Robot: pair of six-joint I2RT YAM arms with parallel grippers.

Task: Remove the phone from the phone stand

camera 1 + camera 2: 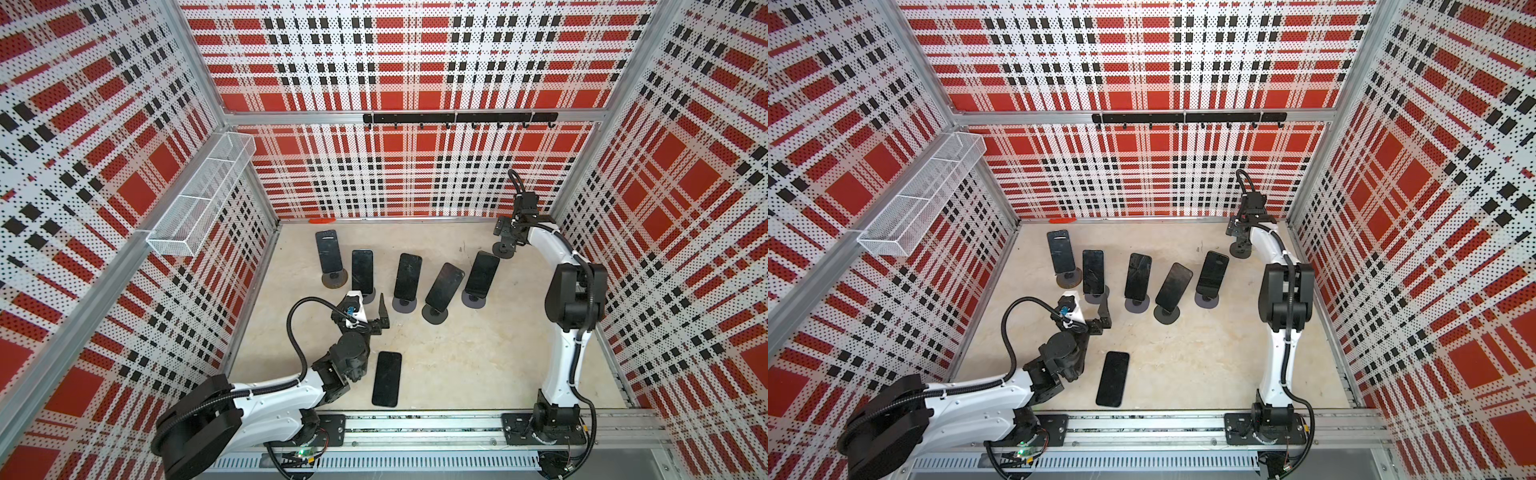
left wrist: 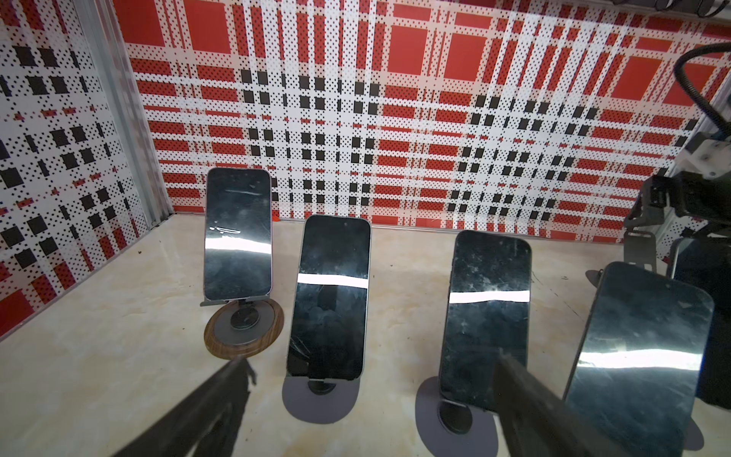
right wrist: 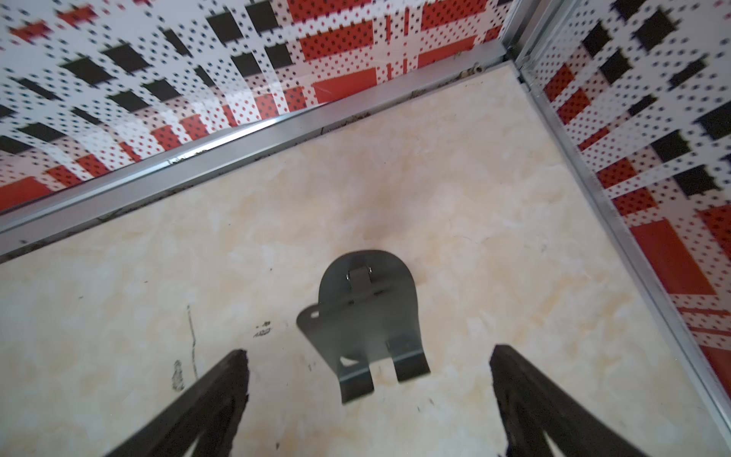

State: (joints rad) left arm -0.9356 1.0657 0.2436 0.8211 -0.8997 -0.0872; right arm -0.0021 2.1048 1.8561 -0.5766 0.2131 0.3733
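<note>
Black phones point(image 1: 407, 276): five on stands point(image 1: 404, 306); one flat phone point(image 1: 386, 378); one bare stand point(image 3: 368, 316).

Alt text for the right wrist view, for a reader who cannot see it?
An empty grey phone stand stands on the beige table, just ahead of the right claw, whose two dark fingers are spread wide and hold nothing. Red, white and black plaid walls meet in a corner behind.
</note>
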